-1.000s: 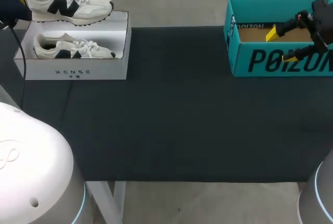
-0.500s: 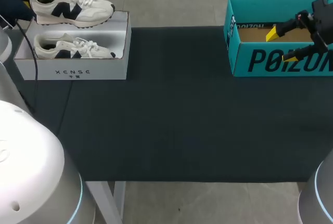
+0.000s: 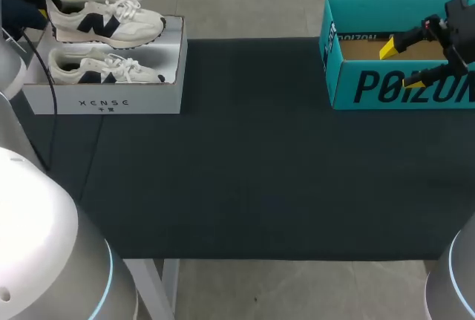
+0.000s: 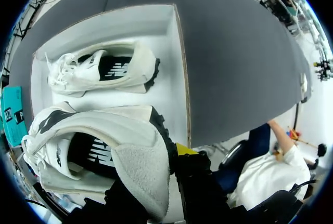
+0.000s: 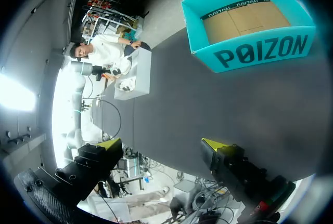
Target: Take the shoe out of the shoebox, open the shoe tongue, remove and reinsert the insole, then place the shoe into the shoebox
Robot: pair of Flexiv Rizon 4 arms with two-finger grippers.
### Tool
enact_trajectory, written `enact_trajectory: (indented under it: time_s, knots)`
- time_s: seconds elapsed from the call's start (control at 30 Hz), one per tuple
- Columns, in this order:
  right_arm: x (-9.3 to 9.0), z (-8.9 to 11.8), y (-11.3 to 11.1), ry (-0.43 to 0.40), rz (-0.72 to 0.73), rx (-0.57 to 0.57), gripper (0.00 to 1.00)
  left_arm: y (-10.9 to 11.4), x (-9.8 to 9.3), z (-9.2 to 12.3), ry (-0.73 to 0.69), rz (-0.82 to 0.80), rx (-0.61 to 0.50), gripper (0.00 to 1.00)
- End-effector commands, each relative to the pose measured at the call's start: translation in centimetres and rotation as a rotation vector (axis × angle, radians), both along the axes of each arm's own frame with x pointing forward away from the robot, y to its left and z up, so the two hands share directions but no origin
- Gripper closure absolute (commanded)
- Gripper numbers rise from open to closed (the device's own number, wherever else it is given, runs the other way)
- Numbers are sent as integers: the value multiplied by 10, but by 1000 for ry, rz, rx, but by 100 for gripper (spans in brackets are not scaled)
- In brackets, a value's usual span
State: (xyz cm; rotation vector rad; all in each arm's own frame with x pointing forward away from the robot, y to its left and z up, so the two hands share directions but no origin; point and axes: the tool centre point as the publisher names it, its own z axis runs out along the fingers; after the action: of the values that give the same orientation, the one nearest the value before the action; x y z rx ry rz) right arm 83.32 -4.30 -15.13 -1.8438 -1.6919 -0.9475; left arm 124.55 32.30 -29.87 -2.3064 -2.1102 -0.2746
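Gripped the shoe (image 3: 107, 21) by its heel in the left hand (image 4: 156, 180) above the white shoebox (image 3: 104, 102) at the far-left corner of the worktop (image 3: 252, 171), with the right hand (image 3: 401, 64) splayed wide near the teal box (image 3: 371, 87).

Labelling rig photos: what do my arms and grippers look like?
Left arm and right arm: rounded white shells, thin blue ring. Left gripper and right gripper: black, yellow tips. A black cable hangs by the left arm.

The shoe (image 4: 104, 130) has smooth white panels and a rough, napped heel patch (suede, by the look), the white shoebox (image 3: 104, 101) is matt card, the teal box (image 3: 401, 86) printed card with a bare brown floor, the table (image 3: 260, 171) dark and matt.
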Motion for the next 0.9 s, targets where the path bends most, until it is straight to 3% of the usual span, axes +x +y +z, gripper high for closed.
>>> enact_trajectory:
  time_s: [0.03,0.9]
  knots:
    - [1,0,0,2,-1,-3,0,3,33,-15,45,12,-22,100]
    - [1,0,0,2,-1,-3,0,2,51,-65,162,32,-6,100]
